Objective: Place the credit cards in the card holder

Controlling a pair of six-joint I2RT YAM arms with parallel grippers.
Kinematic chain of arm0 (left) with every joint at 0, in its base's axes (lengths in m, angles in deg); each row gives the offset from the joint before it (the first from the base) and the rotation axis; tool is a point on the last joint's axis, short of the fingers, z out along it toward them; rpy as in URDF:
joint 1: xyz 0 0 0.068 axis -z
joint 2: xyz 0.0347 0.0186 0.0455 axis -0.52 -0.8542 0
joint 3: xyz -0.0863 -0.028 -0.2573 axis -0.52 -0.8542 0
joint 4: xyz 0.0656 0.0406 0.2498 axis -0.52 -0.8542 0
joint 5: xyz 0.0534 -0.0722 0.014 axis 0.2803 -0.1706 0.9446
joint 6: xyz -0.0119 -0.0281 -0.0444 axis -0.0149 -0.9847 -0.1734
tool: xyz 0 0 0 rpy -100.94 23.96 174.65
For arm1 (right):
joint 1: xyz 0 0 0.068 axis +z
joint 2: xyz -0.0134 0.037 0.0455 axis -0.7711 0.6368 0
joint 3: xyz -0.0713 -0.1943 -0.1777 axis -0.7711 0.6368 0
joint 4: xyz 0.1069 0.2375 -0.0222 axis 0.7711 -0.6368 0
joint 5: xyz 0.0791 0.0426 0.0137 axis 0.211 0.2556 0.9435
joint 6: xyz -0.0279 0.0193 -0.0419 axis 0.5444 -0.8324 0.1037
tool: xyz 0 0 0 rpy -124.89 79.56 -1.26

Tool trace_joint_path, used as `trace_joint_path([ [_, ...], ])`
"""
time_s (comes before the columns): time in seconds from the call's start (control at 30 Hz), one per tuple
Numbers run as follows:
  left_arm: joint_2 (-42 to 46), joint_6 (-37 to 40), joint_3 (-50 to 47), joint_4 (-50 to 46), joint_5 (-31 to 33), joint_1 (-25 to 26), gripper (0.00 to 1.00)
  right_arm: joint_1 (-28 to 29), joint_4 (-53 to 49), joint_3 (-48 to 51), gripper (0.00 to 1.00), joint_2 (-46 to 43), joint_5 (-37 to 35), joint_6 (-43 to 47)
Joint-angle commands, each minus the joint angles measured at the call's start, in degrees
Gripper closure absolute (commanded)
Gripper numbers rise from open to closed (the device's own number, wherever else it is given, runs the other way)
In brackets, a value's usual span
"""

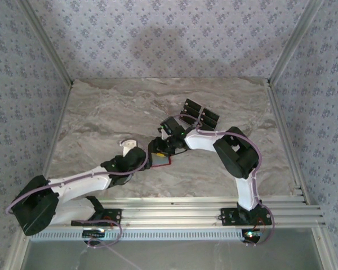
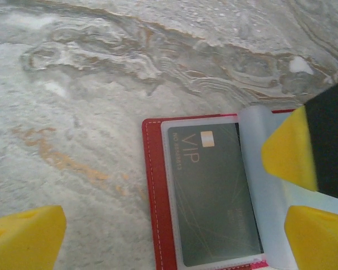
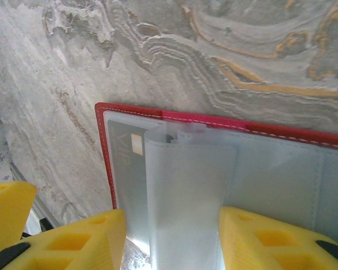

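Red wallet (image 2: 155,197), lying open on a grey marble table (image 1: 101,107), near the middle and towards the near edge. A dark VIP card (image 2: 214,197) sits in its left clear pocket. The spare black cards (image 1: 200,114) lie in two side-by-side columns farther back and to the right, well apart from the wallet.

The left gripper (image 2: 174,225) hovers over the wallet's left edge with its yellow fingers spread wide, holding nothing. The right gripper (image 3: 173,225) has its fingers about half apart with a clear plastic leaf (image 3: 186,191) standing up between them. It is not yet clasping the leaf.

The thin leaf could slip free and flop back over the pocket. A pull on it could also drag or lift the wallet, since nothing appears to pin it down.

From above, the grippers cover most of the wallet. Its near edge is cut off in both wrist views. The loose cards overlap too much to count.
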Motion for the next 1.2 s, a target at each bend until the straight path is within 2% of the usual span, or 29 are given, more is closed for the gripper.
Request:
trace_joint_path([
  [0.0, 1.23, -2.53, 2.52, -7.56, 5.07, 0.1, 0.0, 0.53, 0.81, -0.8, 0.51, -0.31, 1.18, -1.29],
  [0.17, 3.91, -0.78, 0.1, -4.12, -0.49, 0.06, 0.01, 0.52, 0.93, -0.61, 0.51, -0.14, 1.24, -1.37],
  [0.3, 9.29, 2.37, -4.09, 1.48, -5.77, 0.07, 0.01, 0.36, 1.15, -0.62, 0.51, 0.16, 1.55, -1.5],
  [0.5, 14.8, 4.26, -6.96, 2.9, -9.38, 0.12, 0.01, 0.28, 1.59, -0.67, 0.51, 0.72, 1.83, -1.67],
  [0.77, 8.81, 4.06, -6.87, 7.63, -11.33, 0.11, 0.01, 0.72, 2.44, -1.23, 0.51, 1.85, 2.75, -2.44],
  [1.17, 1.28, 4.09, -4.29, 9.89, -8.08, 0.09, 0.01, 1.15, 2.2, -1.41, 0.51, 1.93, 2.97, -2.43],
])
